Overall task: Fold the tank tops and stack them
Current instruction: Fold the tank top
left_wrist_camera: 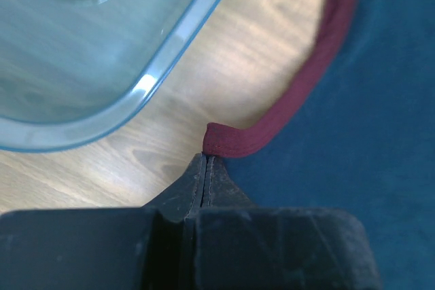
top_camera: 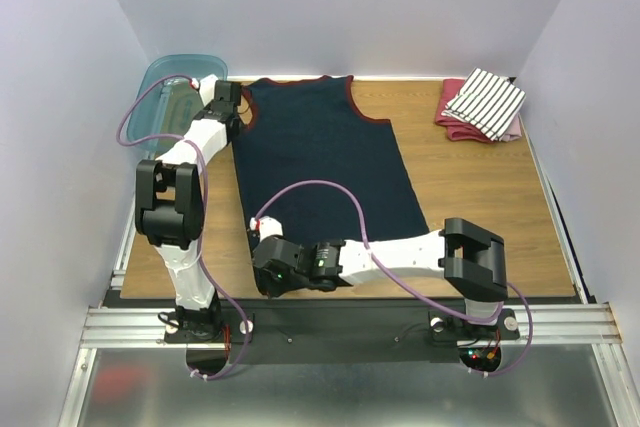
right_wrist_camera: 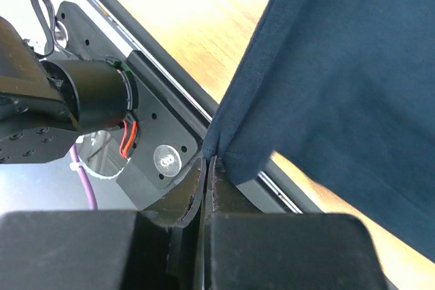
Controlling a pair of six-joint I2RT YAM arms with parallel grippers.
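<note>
The navy tank top (top_camera: pixel 325 157) with red trim lies spread flat on the wooden table. My left gripper (top_camera: pixel 238 113) is at its left underarm corner. In the left wrist view that gripper (left_wrist_camera: pixel 208 157) is shut on the folded red trim (left_wrist_camera: pixel 231 139), with navy cloth (left_wrist_camera: pixel 374 140) to the right. My right gripper (top_camera: pixel 262 234) is at the near left hem corner. In the right wrist view it (right_wrist_camera: pixel 209 161) is shut on that corner of the navy cloth (right_wrist_camera: pixel 340 66), lifted off the table. The striped tank top (top_camera: pixel 485 102) lies folded at the far right.
A teal plastic bin (top_camera: pixel 168 87) stands at the far left corner, close to my left gripper, its rim (left_wrist_camera: pixel 170 52) just beyond the fingers. Under the striped top lies a pink-red cloth (top_camera: pixel 452 119). The table's near edge and black base plate (right_wrist_camera: pixel 163 100) are below the right gripper.
</note>
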